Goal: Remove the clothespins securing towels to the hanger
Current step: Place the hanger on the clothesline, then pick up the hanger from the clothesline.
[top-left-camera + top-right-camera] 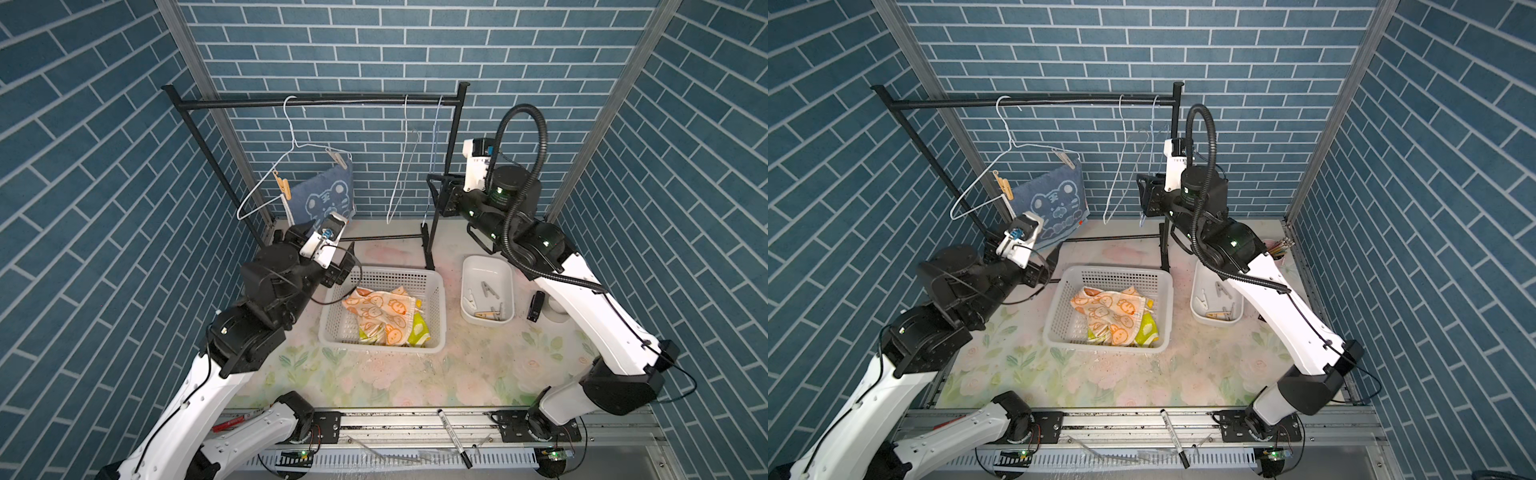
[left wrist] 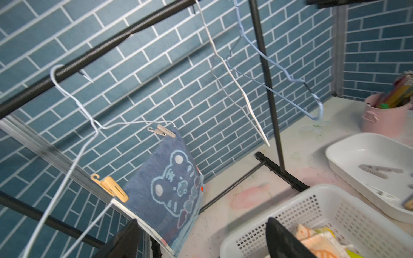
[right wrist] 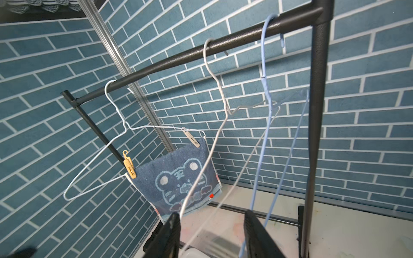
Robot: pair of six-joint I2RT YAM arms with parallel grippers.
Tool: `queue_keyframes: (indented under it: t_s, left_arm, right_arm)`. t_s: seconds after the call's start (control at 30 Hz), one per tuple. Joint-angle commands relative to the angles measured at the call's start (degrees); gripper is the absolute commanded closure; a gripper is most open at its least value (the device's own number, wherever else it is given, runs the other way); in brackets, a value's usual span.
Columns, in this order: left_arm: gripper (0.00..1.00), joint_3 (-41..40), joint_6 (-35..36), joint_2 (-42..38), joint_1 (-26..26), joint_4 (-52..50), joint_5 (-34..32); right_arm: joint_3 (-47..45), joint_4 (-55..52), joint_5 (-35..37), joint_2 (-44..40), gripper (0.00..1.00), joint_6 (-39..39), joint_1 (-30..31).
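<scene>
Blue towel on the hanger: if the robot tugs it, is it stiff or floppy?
Probably floppy: the towel hangs limp from two clothespins. Likely light, since a thin wire hanger carries it. A tug might swing the hanger, which only hooks over the rail.

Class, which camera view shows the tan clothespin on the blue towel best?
The left wrist view: the tan clothespin appears largest, clamped on a corner of the blue towel. The right wrist view shows it smaller but sharp; both top views show it tiny.
</scene>
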Motion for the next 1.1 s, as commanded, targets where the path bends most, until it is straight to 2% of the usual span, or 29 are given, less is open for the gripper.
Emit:
queue_keyframes:
  t_s: [0.0,0.13,0.2,0.5,0.6,0.9,1.07]
  left_arm:
    - [0.11,8.47,-3.79,4.07,8.61,-4.57,11.04]
    - [0.11,19.71,-5.38,11.12,18.35,-8.21,19.01]
    - [0.11,26.45,-4.55,14.78,20.96,-11.06,19.22]
    - [0.10,46.97,-3.49,26.09,31.43,-21.97,21.18]
    - [0.10,49.07,-4.27,28.38,34.36,-23.86,24.17]
    - [0.10,47.07,-8.50,33.97,41.40,-22.39,34.67]
    - [0.12,48.40,-8.69,38.04,42.38,-23.12,34.33]
  right_arm:
    - [-6.00,2.91,1.17,-4.49,0.49,-4.48,0.07]
    - [-13.26,1.32,2.21,-9.74,0.42,-7.48,-0.31]
    - [-16.82,-0.13,2.82,-12.24,0.39,-8.01,-1.22]
    - [-28.90,-6.29,2.54,-19.95,0.32,-7.54,-4.60]
    - [-31.60,-6.88,2.50,-21.45,0.32,-7.33,-5.09]
    - [-35.74,-8.31,1.44,-23.56,0.31,-5.63,-5.81]
    - [-36.62,-8.53,1.37,-24.18,0.31,-5.15,-6.03]
